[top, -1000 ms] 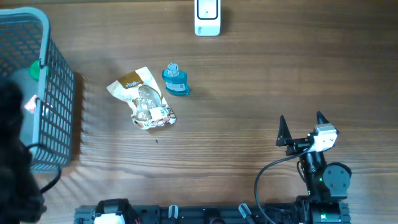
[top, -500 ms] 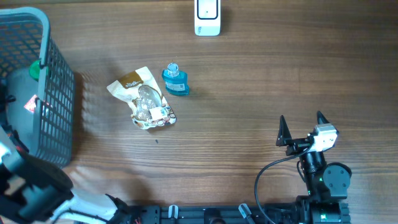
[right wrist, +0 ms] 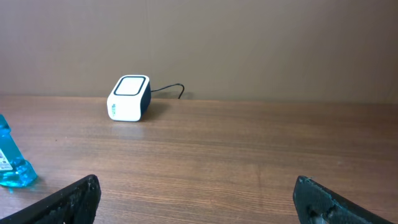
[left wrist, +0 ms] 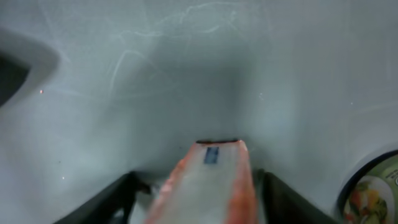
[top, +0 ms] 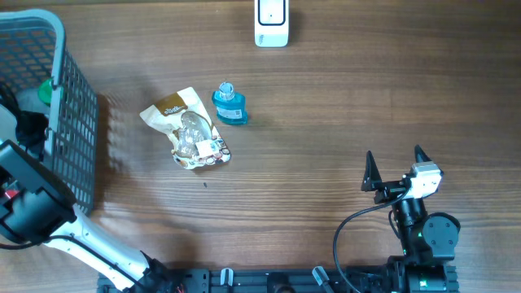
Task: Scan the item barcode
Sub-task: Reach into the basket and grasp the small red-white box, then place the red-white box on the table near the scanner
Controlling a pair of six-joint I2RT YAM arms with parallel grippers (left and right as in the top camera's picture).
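The left pincer (left wrist: 198,186) is down in the mesh basket (top: 59,49), with its jaws on both sides of a clear packet with orange edges (left wrist: 214,158) — I cannot tell if it is squeezed yet. The right pincer (top: 394,156) is wide open and empty. The white scanner (top: 271,24) sits far across the desk (top: 326,98) — lifting, carrying and scanning are all left to do.

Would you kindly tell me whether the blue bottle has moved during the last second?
No. The blue bottle stays right of the snack bag, at the same offset from the white scanner.
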